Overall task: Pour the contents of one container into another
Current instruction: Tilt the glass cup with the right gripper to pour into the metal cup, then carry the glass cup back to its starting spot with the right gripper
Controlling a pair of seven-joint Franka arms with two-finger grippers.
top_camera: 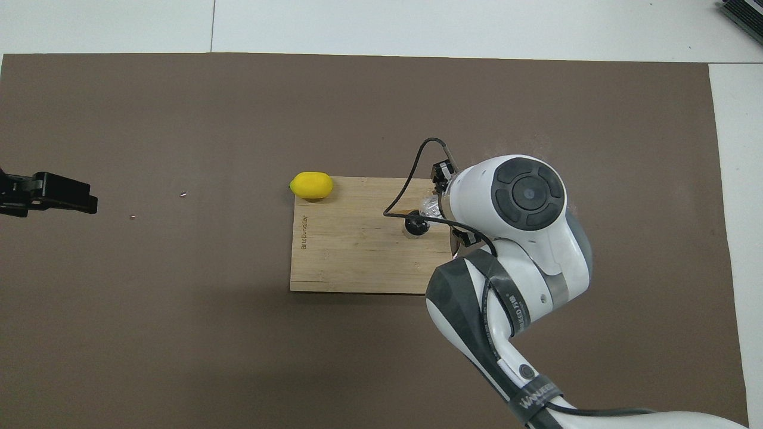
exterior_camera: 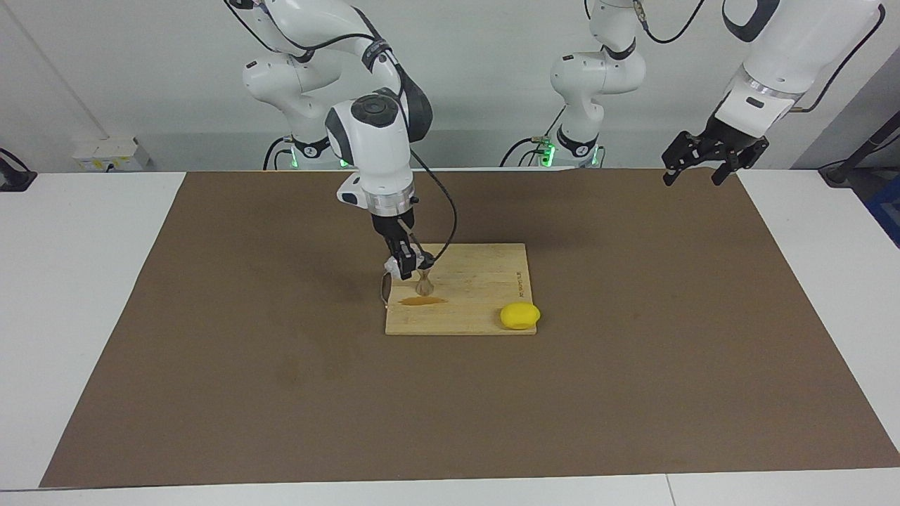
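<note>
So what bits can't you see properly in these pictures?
- Clear cup, overhead view: almost all under the right arm's wrist; whether any liquid is left in it cannot be told.
- Jigger: too small in the facing view to see how full it is; the overhead view shows only a dark mouth.
- Right gripper, overhead view: hidden by its own wrist.
- Left gripper, overhead view: partly cut off by the picture's edge.
</note>
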